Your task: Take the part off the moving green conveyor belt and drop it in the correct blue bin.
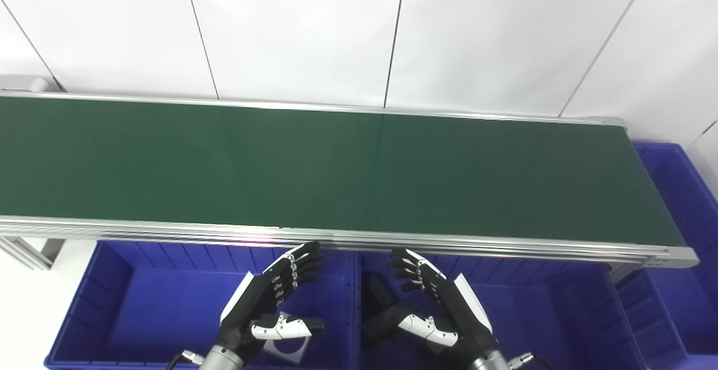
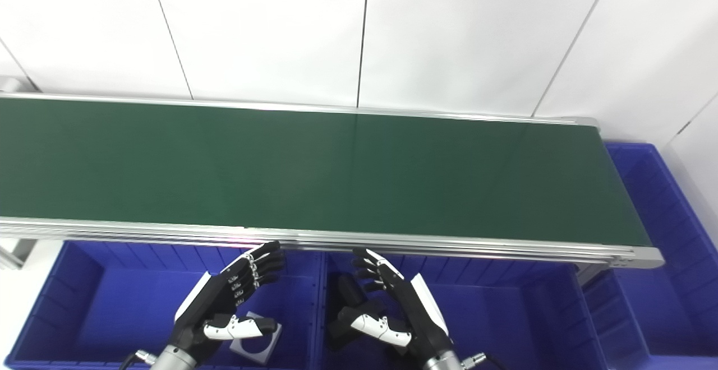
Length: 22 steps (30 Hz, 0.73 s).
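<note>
Belt was empty, both hands just waiting over the bins

Left hand [image 1: 269, 303] hovered spread and empty over the left blue bin [image 1: 129, 303], a white part [image 2: 255, 347] under it; right hand [image 1: 437, 308] likewise over the middle bin [image 1: 549, 314], above a black part [image 1: 384, 308]. No part showed on the green conveyor belt [image 1: 336, 162]. Best bet: keep fingers apart, watch 9 o'clock and 3 o'clock.

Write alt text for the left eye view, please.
Both hands, left and right, hover open over blue bins below a green conveyor belt carrying no part. A white part lies in the left bin.
</note>
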Tool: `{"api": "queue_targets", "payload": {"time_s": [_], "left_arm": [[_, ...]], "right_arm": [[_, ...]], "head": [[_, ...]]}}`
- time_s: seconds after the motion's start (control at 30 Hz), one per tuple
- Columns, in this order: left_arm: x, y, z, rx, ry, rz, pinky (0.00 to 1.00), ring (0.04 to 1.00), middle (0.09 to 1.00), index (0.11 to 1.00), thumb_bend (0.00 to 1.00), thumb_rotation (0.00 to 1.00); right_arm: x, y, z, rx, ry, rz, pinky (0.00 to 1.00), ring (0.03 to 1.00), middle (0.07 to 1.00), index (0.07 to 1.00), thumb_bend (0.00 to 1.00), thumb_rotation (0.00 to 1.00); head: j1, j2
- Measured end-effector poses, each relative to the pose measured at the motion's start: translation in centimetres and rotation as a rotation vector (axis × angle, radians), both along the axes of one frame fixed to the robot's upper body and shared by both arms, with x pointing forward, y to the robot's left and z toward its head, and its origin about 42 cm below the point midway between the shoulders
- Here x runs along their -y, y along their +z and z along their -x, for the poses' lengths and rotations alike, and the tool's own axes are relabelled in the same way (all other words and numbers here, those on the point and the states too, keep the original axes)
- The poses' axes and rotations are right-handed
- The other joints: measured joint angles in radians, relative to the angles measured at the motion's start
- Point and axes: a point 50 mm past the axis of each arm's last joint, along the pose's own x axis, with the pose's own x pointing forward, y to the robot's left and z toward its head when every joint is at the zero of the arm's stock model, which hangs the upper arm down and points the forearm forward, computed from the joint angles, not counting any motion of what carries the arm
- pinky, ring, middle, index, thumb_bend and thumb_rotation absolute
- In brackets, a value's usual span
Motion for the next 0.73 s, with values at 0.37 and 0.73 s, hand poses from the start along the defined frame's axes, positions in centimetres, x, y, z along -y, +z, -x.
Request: {"api": "queue_targets", "payload": {"time_s": [0.37,0.73], "left_arm": [[0.05,-0.04,0.08,-0.002,0.002,0.003,0.84,0.855,0.846,0.86,1.0,0.28],[0.03,-0.05,0.11,-0.003,0.002,0.002,0.84,0.856,0.848,0.866,1.0,0.28]], "right_arm": [[0.01,-0.02,0.02,-0.001,-0.001,0.0,0.7,0.781,0.828,0.874,0.7,0.59],[0.02,-0.02,0.02,-0.001,-0.001,-0.001,0.71,0.785,0.831,0.876,0.71,0.59]], "head": [[-0.002,0.0],[-0.002,0.0]]}}
